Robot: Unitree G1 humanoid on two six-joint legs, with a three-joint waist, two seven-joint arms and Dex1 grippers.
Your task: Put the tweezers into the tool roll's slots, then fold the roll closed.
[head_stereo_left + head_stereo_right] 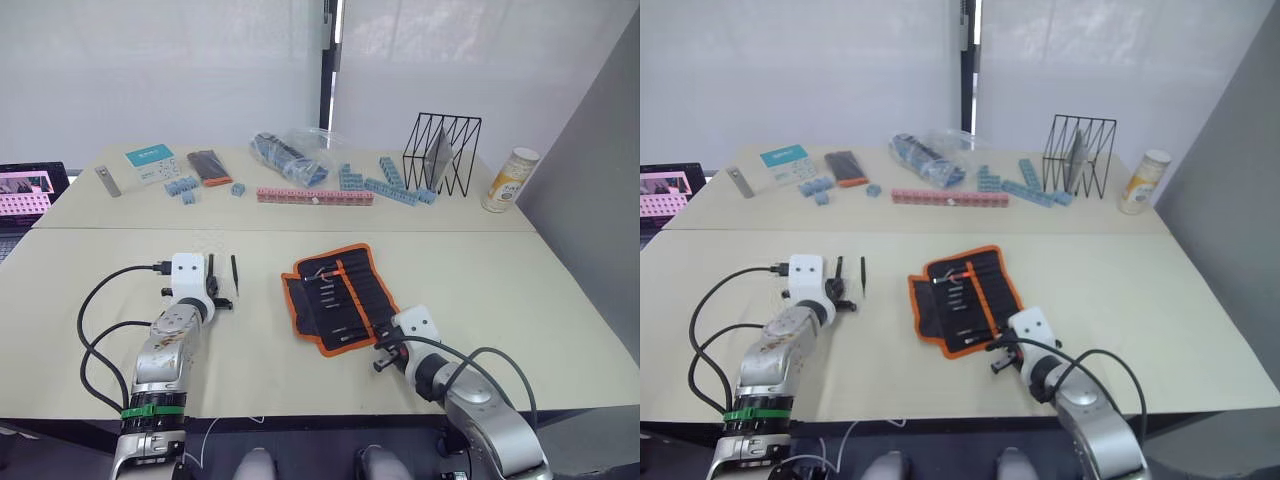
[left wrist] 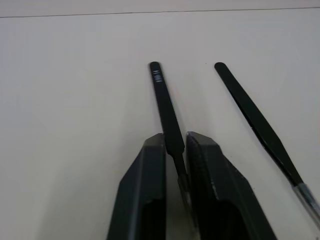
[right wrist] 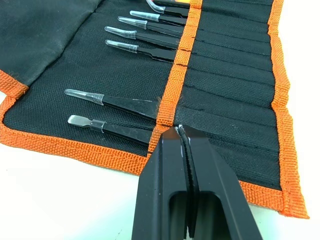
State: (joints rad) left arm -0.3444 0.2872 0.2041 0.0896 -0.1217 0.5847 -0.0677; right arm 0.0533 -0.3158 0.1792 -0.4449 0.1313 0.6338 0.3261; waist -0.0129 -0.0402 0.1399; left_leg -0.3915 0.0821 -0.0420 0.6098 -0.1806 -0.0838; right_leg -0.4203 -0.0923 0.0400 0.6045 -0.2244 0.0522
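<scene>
Tool roll (image 1: 338,298) is laid open on the counter (image 1: 480,290), between the two arms and nearer the right one. Seven tweezers are seen seated in the slots (image 3: 225,85) in the right wrist view, capped tips poking out past the orange band.

Right gripper (image 3: 181,131) is closed, its tip resting at the orange band of the roll; whether fabric is pinched cannot be told. Likely the roll is being pinned so it is not dragged during the next insertion.

Left gripper (image 2: 175,139) is clamped on one loose pair of tweezers (image 2: 165,102), gripped partway along the shaft near the pointed end, rounded tail pointing away from the wrist. The tip end is hidden between the fingers, so a regrip may be needed before insertion. A second pair (image 2: 255,122) is lying just beside it on the counter, not touched.

Judged state: two pairs not yet stowed, fold not started. Risk: the thin shaft slipping or twisting in the grip.
</scene>
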